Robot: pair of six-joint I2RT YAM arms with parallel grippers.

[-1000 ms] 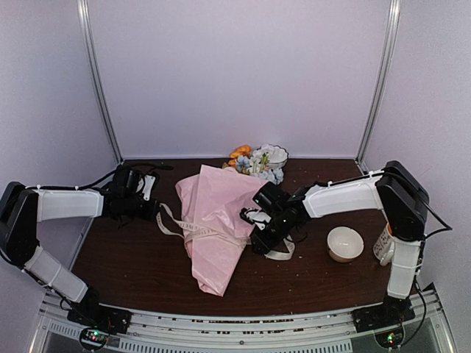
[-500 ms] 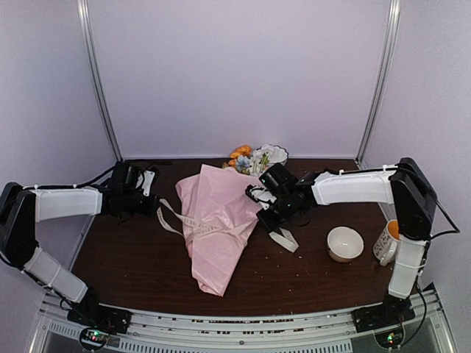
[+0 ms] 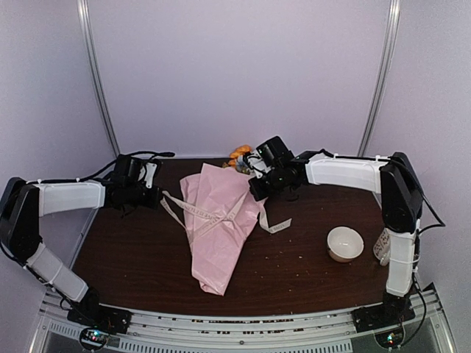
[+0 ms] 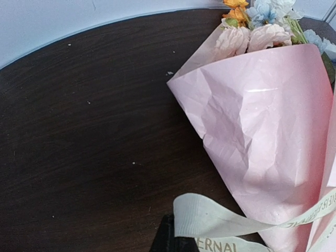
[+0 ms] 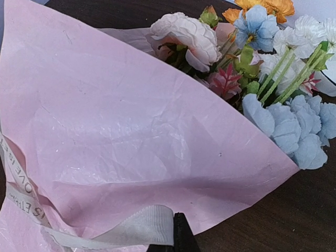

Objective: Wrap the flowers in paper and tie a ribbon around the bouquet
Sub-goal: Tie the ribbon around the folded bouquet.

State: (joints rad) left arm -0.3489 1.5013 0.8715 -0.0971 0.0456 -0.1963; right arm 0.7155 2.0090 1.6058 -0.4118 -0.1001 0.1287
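ok, the bouquet (image 3: 218, 220) is laid mid-table. the narrow end of the paper (image 3: 221, 250) cone is pointed at the near edge, and the flowers (image 3: 241, 156) are at the far end, close to the back wall. the ribbon (image 3: 208, 215) is crossed over the cone's upper half, lettering visible.

one end is run out left to the left gripper (image 3: 154, 197), whose jaws are closed on it. in the left wrist view the band is seen pinched at the bottom edge against a dark finger (image 4: 167, 239). the other side is run up to the right gripper (image 3: 256, 189), jaws clamped together on the ribbon at the cone's upper right edge. a loose tail is dropped onto the table (image 3: 132, 257) just right of the cone.

the cone's open rim is creased, with blooms spilling past it in the right wrist view.

bare tabletop is left on both sides of the cone's tip and along the near edge. a white bowl (image 3: 344, 243) is set right of the cone, well apart. a mug (image 3: 381, 246) is tucked at the right edge, partly hidden by the right arm.
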